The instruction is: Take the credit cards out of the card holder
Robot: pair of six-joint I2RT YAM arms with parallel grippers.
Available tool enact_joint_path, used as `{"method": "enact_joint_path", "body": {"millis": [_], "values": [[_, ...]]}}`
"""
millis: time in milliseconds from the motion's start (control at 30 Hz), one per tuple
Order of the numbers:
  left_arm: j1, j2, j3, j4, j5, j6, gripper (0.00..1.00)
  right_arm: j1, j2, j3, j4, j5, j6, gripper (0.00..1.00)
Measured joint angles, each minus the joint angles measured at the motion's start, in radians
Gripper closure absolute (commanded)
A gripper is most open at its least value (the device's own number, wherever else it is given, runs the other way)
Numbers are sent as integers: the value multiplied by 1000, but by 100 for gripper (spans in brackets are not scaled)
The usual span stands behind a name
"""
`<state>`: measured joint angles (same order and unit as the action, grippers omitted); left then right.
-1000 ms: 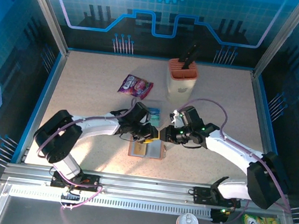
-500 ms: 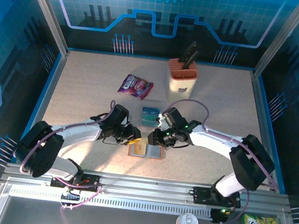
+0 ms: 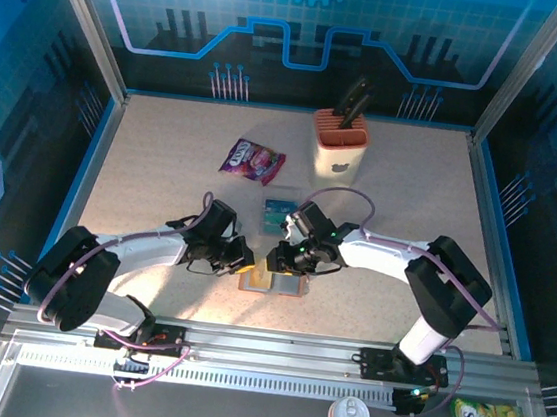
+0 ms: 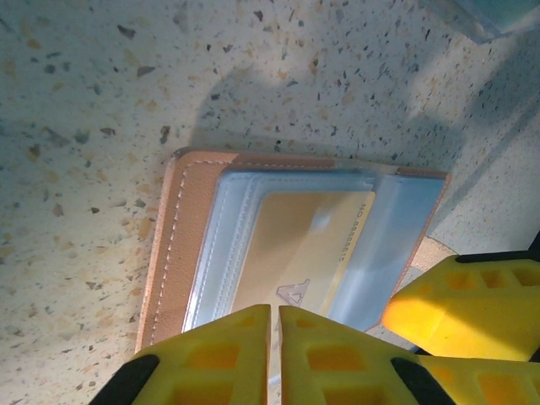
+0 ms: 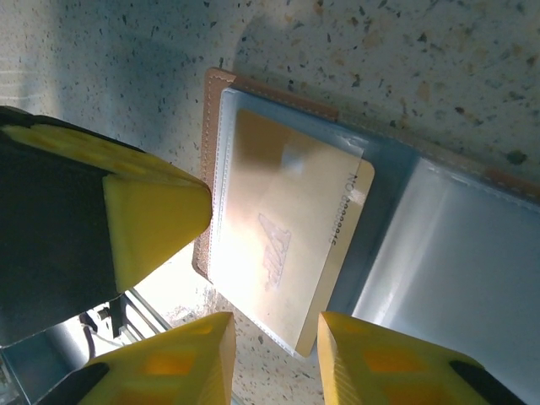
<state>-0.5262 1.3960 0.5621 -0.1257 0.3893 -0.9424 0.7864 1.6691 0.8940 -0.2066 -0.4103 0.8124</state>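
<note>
Top view: a small flat brown leather-look card holder (image 3: 290, 285) w/ grey-blue inner faces lies open on the speckled beige tabletop (image 3: 160, 185), right under both tool tips. The L tool (image 3: 244, 258) is at its left edge and the R tool (image 3: 278, 261) is over its middle; the two tools nearly meet. Thin teal cards (image 3: 278, 214) lie flat just beyond the R tool, apart from the card holder. A purple crinkled snack packet (image 3: 252, 159) & a tall beige knife block (image 3: 339, 145) w/ orange top sit farther beyond both tools.

L wrist view: the L tool (image 4: 274, 314) is narrow, its yellow fingers nearly together w/ only a thin slit; can't tell if anything is pinched. The card holder is directly ahead of its tips, w/ a tan rectangular card (image 4: 295, 253) in the clear pocket. A yellow finger (image 4: 460, 299) of the R tool sits at the holder's corner, to the right.

R wrist view: the R tool (image 5: 277, 331) is partly open w/ a modest gap. The tan card's corner lines up w/ that gap; contact unclear. The L tool's finger (image 5: 152, 219) meets the holder's leather edge, to the left.
</note>
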Motion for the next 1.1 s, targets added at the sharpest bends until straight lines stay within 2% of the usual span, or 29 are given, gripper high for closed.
{"method": "enact_joint_path", "body": {"millis": [233,1100], "values": [[0,0,-14,-3,-4,7,92,3,22,0,24,-17,16,67],[0,23,-21,-1,-7,10,92,11,68,2,66,-44,36,65]]}}
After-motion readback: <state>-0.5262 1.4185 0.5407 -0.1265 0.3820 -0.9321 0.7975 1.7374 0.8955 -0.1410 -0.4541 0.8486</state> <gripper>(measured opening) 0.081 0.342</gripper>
